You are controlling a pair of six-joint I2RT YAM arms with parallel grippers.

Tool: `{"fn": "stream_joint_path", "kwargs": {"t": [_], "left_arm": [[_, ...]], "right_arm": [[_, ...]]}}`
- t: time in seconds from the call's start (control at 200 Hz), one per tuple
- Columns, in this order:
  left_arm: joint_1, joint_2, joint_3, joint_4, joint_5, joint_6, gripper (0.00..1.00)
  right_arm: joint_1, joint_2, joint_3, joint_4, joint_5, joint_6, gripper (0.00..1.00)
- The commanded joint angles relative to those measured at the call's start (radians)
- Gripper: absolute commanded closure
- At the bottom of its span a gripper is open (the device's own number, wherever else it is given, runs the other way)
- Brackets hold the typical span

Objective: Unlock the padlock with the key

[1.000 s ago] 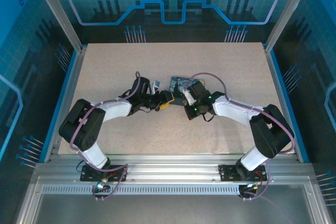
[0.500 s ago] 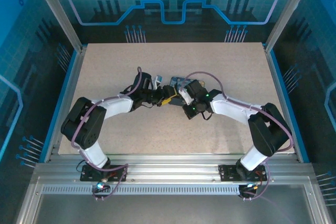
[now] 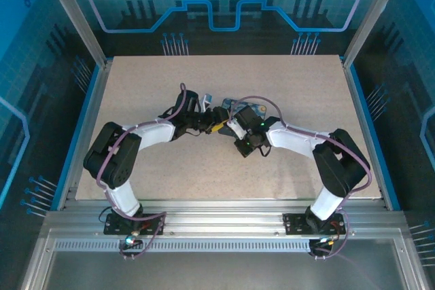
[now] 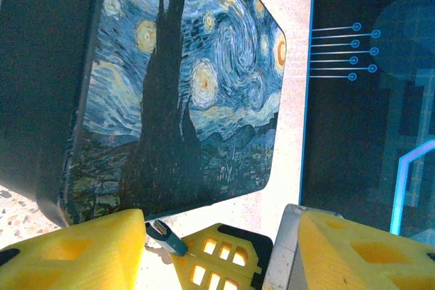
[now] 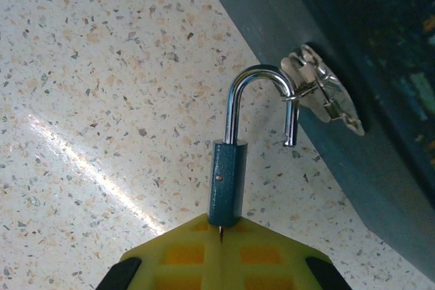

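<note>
free: open table left, right, front | blocked: painted box mid-table, padlock at its hasp

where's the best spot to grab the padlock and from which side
Take the padlock by its teal body, squeezing the flat faces, coming from the end opposite the shackle. The body is a straight slab; the shackle is thin, round, open and hooked through the hasp on the box. The right gripper holds the key in the padlock's bottom end.
</note>
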Motion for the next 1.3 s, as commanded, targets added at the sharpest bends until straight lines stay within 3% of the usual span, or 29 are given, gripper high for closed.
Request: {"fn": "stream_joint_path", "kwargs": {"t": [0.0, 0.835, 1.296], "left_arm": [[0.009, 0.024, 0.019, -0.006, -0.018, 0.024, 0.39], [0.01, -0.203, -0.222, -0.138, 0.013, 0.076, 0.35], [0.01, -0.207, -0.218, -0.159, 0.018, 0.077, 0.36]], "right_arm": [[0.015, 0.006, 0.027, -0.032, 0.01, -0.026, 1.0], [0.016, -0.053, -0.024, 0.001, 0.052, -0.156, 1.0], [0.028, -0.017, -0.033, 0.005, 0.076, -0.22, 1.0]]}}
